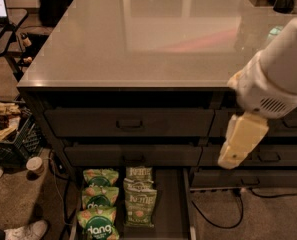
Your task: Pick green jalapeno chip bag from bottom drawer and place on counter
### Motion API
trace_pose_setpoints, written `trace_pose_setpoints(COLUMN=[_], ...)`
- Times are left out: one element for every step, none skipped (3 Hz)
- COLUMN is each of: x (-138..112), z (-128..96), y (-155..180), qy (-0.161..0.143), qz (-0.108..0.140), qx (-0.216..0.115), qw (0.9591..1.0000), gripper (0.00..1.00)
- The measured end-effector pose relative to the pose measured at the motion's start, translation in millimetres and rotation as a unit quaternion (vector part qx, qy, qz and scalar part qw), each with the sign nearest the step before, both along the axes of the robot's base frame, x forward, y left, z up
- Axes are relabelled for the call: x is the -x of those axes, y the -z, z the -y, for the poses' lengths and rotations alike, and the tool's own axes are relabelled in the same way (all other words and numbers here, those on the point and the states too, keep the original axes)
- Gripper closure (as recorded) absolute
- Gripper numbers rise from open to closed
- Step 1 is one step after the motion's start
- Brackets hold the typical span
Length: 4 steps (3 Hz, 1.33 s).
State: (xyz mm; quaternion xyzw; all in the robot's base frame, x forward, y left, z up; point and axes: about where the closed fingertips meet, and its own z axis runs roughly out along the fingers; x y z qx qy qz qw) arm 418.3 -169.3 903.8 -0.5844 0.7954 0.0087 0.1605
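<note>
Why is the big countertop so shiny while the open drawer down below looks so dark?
In the camera view, the glossy counter mirrors light as pale bands and a pinkish patch; the bottom drawer lies in dim shade below it, though the labels on the Kettle chip bags and dang bags are readable; the tool, at the right before the drawer fronts, is lit pale yellow.

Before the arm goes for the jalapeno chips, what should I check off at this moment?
1. Bottom drawer pulled open: ok.
2. Green jalapeno chip bag lying uncovered in it: ok.
3. Gripper above the bag: not ok; it hangs right of the drawer, in front of the cabinet.
4. Dang bags clear of the target: cannot tell; they lie close on its left.
5. Counter has bare surface for placing: ok.
</note>
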Motion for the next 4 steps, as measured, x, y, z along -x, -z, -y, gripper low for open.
trace_pose_setpoints(x=[3, 3, 6, 10], z=[-16, -16, -27, -54], y=[46, 46, 60, 99], qy=[-0.009, -0.009, -0.017, -0.028], qz=[-0.024, -0.024, -0.026, -0.027], qx=[-0.010, -0.010, -0.036, -0.064], qw=[0.9996, 0.9996, 0.9989, 0.9971], gripper=[0.00, 0.00, 0.00, 0.00])
